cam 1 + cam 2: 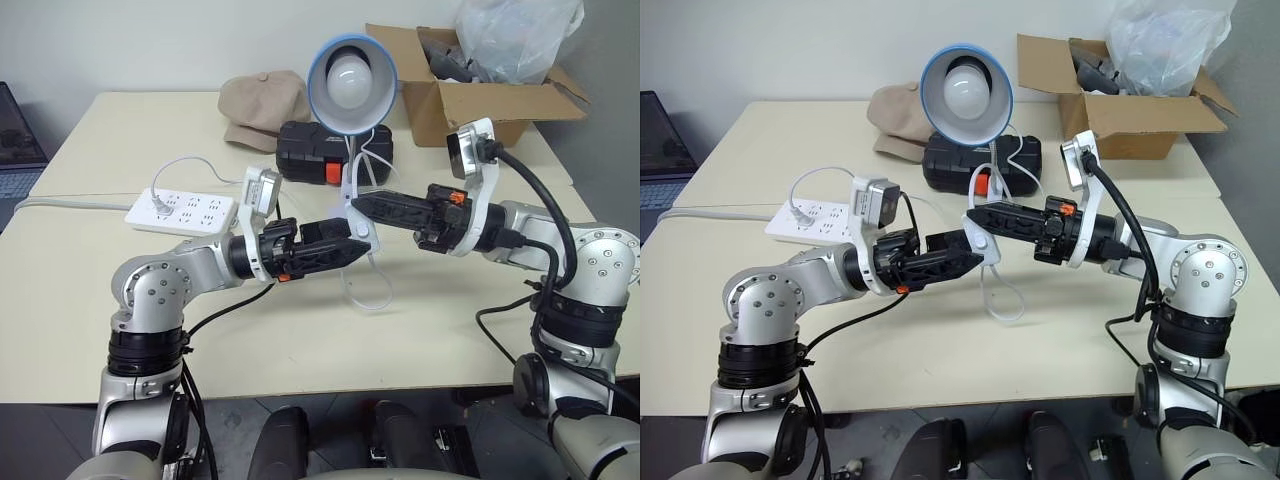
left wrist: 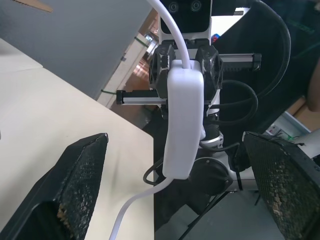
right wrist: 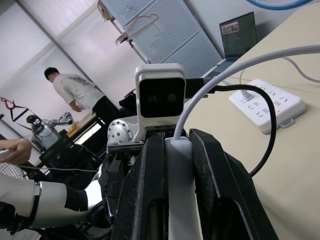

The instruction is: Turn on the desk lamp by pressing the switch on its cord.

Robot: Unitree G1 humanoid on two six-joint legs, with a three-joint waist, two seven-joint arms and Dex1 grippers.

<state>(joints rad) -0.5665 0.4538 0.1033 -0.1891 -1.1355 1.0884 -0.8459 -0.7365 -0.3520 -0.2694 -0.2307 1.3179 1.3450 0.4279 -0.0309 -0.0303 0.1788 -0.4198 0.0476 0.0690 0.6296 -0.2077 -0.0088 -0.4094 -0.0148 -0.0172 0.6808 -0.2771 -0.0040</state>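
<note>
The desk lamp [image 1: 350,80], light-blue shade around a white globe bulb, stands at the table's middle back, facing me. Its thin white cord [image 1: 370,290] loops down onto the table in front of it. The white oblong switch [image 2: 182,125] hangs in the air above the table, and my right gripper [image 1: 360,207] is shut on it, its two black fingers [image 3: 150,190] clamping the sides. My left gripper [image 1: 358,246] points at it from the other side, open, with a finger [image 2: 80,185] standing wide on either side of the switch without touching it.
A white power strip [image 1: 180,212] with a plug in it lies behind the left arm. Behind the lamp sit a black case [image 1: 310,150], a beige cap [image 1: 265,105] and an open cardboard box [image 1: 480,105] with a plastic bag. A person [image 3: 75,90] stands far off.
</note>
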